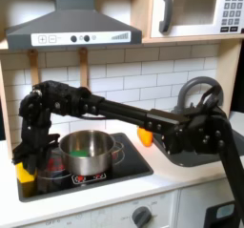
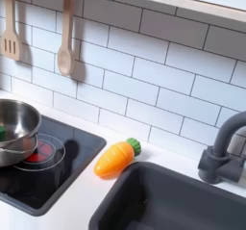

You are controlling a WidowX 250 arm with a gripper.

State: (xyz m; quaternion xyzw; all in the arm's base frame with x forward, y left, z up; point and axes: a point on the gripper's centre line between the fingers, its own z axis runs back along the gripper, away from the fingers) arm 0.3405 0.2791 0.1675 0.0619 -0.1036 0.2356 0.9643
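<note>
End effector low at stove's left edge, grip state unclear, beside pot, carrot well apart.

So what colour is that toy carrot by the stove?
Orange carrot with a green stem end, clearest in the second exterior view.

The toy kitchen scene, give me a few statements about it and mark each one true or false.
1. The carrot lies on the counter between the stove and the sink. True.
2. The metal pot stands in the sink. False: it stands on the stove, in both exterior views.
3. Two wooden utensils hang on the tiled wall in the second exterior view. True.
4. The gripper is closed around the carrot. False: in the first exterior view it hangs at the stove's left edge, by a yellow object, far from the carrot.
5. The faucet stands left of the pot in the second exterior view. False: it stands at the right, behind the sink.
</note>
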